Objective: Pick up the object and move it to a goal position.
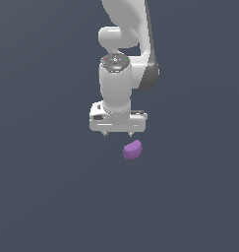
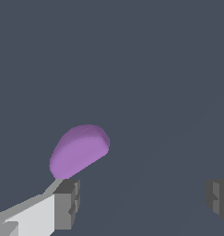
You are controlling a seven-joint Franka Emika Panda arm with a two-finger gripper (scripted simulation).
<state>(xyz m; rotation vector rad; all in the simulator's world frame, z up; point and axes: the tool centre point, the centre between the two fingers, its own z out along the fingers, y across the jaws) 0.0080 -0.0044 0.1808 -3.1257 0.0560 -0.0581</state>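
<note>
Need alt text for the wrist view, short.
A purple lump lies on a plain dark grey surface, just beyond one of the open gripper's fingertips rather than between them. The other fingertip shows at the frame's edge, well apart from it.

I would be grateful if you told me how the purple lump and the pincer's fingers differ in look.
The purple lump is rounded with one flat side; the fingers are blocky and square-edged. The lump is matte purple, the fingers grey. The lump lies free, untouched, while the fingers stand wide apart on the open pincer.
</note>
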